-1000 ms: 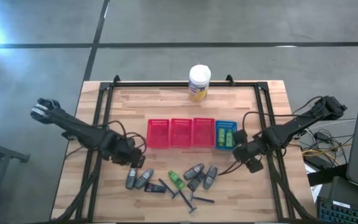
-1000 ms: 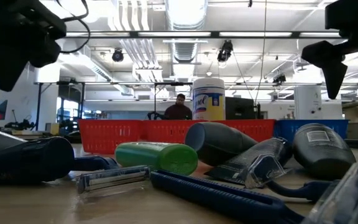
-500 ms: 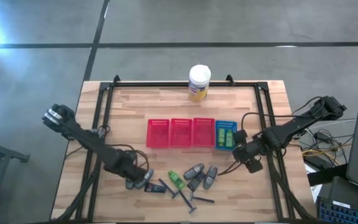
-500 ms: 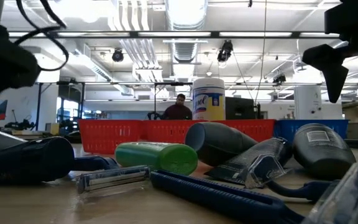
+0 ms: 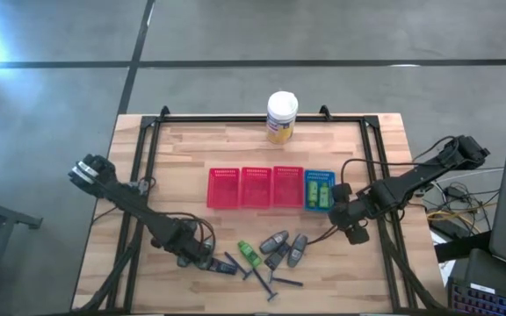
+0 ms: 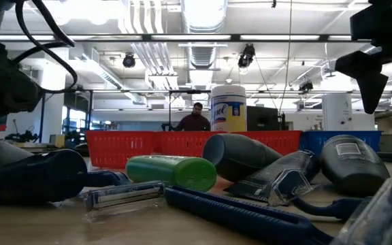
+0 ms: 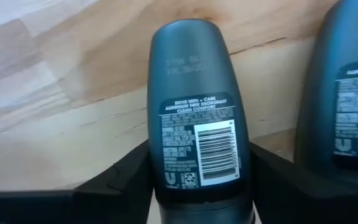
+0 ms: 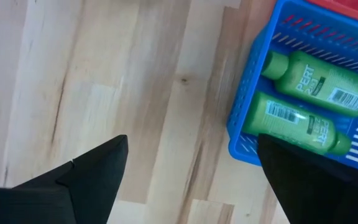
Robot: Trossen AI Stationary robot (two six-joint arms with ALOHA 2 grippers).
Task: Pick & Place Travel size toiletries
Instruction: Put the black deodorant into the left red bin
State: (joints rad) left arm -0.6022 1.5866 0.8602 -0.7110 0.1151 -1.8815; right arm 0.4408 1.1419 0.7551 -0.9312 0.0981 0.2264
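Left pincer [image 5: 191, 255] low at the front-left end of the toiletry pile on the desk [image 5: 235, 154], fingers [image 7: 114, 180] closed on either side of a grey tube [image 7: 197, 124] lying flat, gripping it; the tube's long axis runs straight out from the wrist, rounded end pointing away, barcode label up, a second grey tube [image 7: 347, 106] just beside it and parallel. Right pincer [image 5: 356, 230] hovers open and empty near the blue basket [image 8: 247, 134], which holds two green tubes [image 8: 319, 84] side by side. Remaining grey tubes [image 5: 285, 247], a green tube [image 5: 249, 253] and razors [image 5: 271, 283] lie scattered in front of the red baskets [image 5: 255, 188]
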